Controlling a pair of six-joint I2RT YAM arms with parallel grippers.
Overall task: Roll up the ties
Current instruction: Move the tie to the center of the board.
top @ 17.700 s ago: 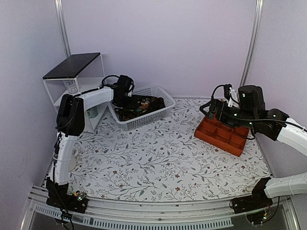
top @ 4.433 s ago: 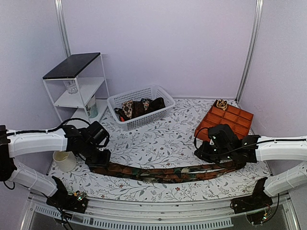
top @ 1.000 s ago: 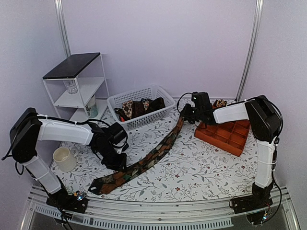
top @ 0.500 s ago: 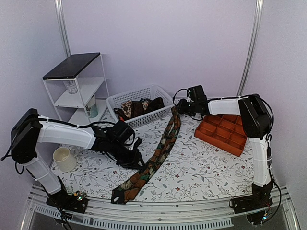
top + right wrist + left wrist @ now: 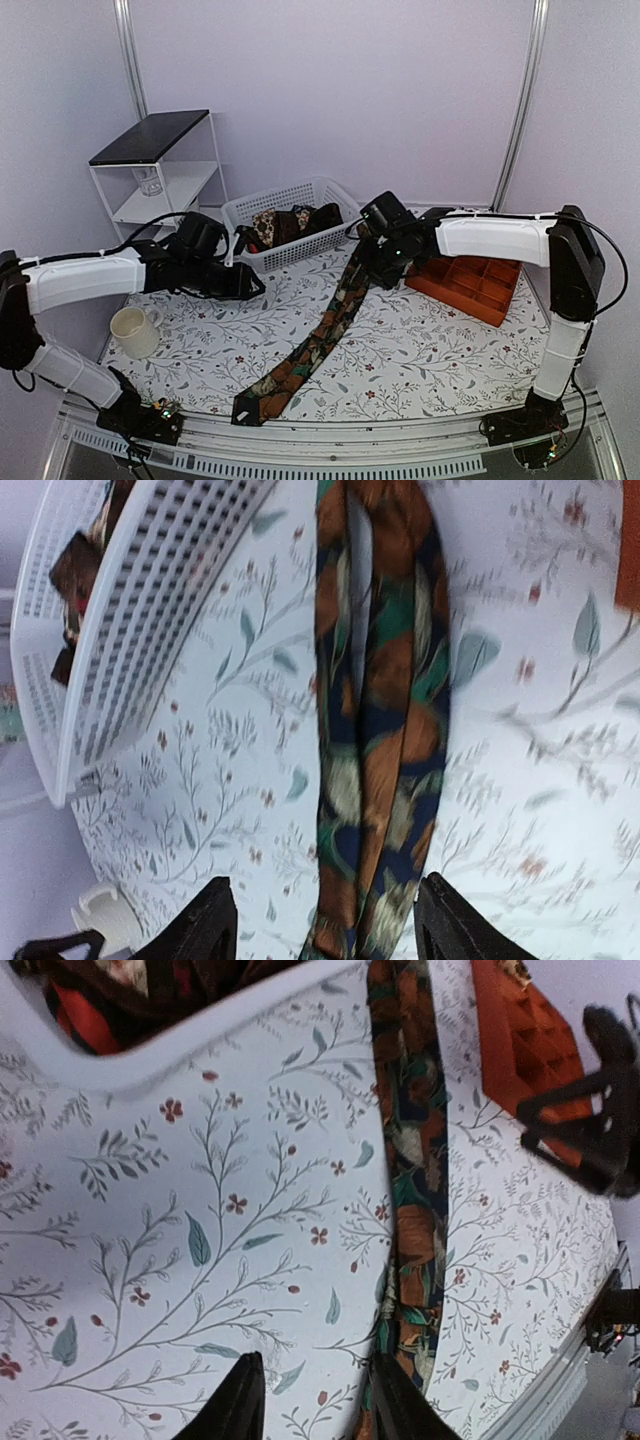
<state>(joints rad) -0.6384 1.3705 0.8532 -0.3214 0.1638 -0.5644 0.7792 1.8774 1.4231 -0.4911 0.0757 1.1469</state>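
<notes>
Your right end effector hangs with its fingers spread wide. The tie runs between them but below, so nothing is gripped. Your left end effector is also parted and empty, with only bare patterned surface between its fingers and the tie lying just to one side of it.

The tie is stretched out on the surface in a long diagonal. Its far end lies beside the white basket, under your right arm, and its near end almost reaches the front edge. In the right wrist view the far part shows as two bands lying side by side, so it may be folded over there; I cannot tell for certain. The other ties are heaped in the basket, and the orange tray sits to the right, clear of the fabric.

My judgement is that you are at the laying-out step, with the tie down and not yet rolled. The next move calls for picking one end, pinching it flat against the surface and turning it over on itself. Your other end effector should hold the length straight so the roll does not wander sideways.
</notes>
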